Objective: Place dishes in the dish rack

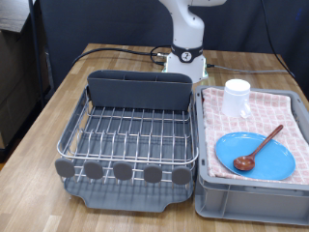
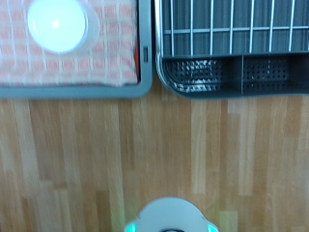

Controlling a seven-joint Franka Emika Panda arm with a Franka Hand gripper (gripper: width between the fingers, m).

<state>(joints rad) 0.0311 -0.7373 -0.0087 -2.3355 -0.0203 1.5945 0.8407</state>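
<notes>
The bright-blue plate (image 1: 275, 159) lies in the grey crate (image 1: 246, 201) on pink checked cloth, at the exterior view's right. The reddish-brown wooden spoon (image 1: 263, 145) rests on the plate. The white mug (image 1: 237, 98) stands upside down in the crate's far part; it also shows from above in the wrist view (image 2: 61, 23). The silver wire dish rack (image 1: 126, 135) on its dark grey tray holds nothing, with its tall grey caddy (image 1: 140, 92) at the far side. The caddy (image 2: 232, 72) and the wires (image 2: 232, 24) show in the wrist view. The gripper shows in neither view.
The robot base (image 1: 185, 60) stands behind the rack and crate, with black cables beside it. It also shows in the wrist view (image 2: 169, 217). Round grey tabs (image 1: 123, 171) line the rack's near edge. Bare wooden table (image 2: 97, 155) lies between base and containers.
</notes>
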